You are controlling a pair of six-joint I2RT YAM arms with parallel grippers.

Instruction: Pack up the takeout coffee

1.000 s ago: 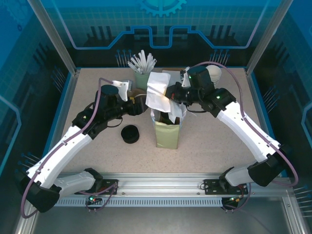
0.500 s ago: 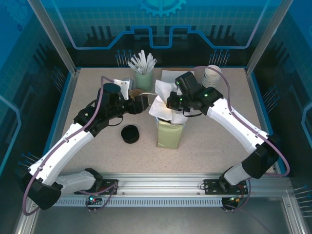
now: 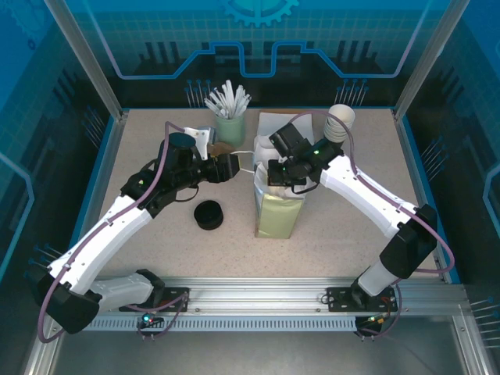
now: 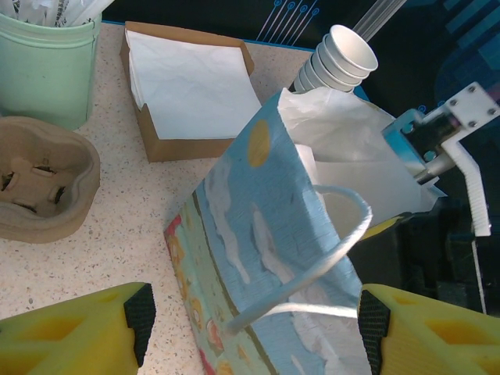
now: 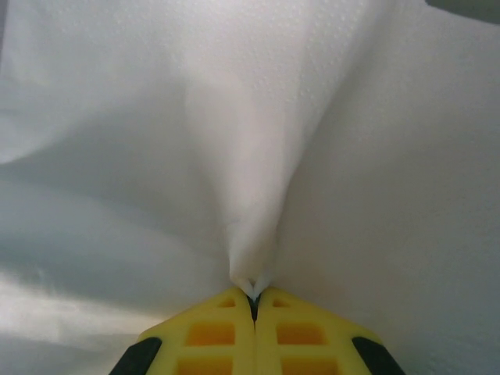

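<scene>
The right gripper (image 5: 251, 295) is seen pinched fully together on a white napkin (image 5: 234, 156), which is bunched in the mouth of the paper bag (image 3: 277, 219) at the table's middle. The left gripper (image 4: 256, 320), at 10 o'clock of the bag, is spread wide with nothing gripped, and the bag's white handle lies between its fingers. A low black round piece (image 3: 208, 214) is seen at 9 o'clock of the bag. Where the coffee cup sits cannot be told.
</scene>
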